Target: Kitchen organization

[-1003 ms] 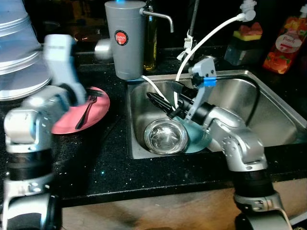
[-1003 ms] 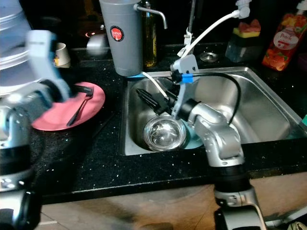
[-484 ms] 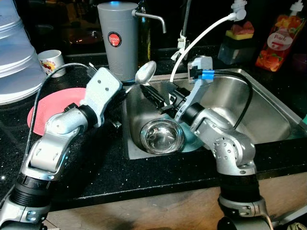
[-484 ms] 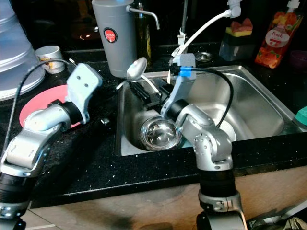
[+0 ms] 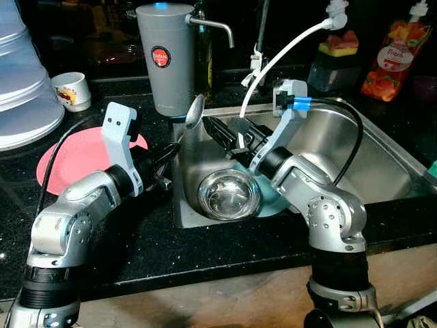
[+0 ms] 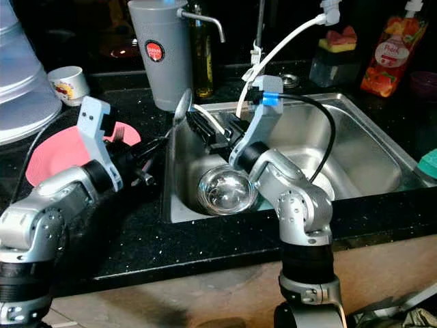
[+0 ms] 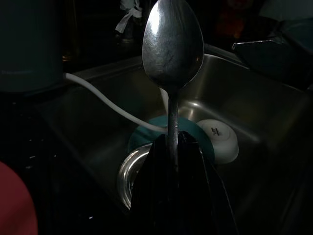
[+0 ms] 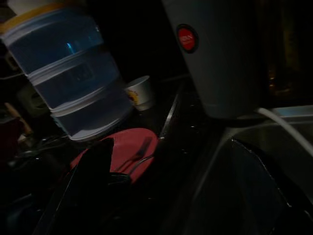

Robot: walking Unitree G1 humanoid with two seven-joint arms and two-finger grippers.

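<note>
L gripper (image 7: 173, 147) pinched a shiny metal spoon (image 5: 193, 113) by its handle, bowl up, over the steel sink's (image 5: 382, 147) left edge. R gripper (image 5: 222, 133), fingers spread, hung above a round steel bowl (image 5: 229, 194) in the sink.

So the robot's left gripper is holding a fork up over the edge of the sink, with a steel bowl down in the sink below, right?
Not quite: the left gripper holds a spoon, not a fork. The left wrist view shows its rounded bowl above the shut fingers. The rest stands: it is held over the edge of the sink, with the steel bowl inside.
</note>
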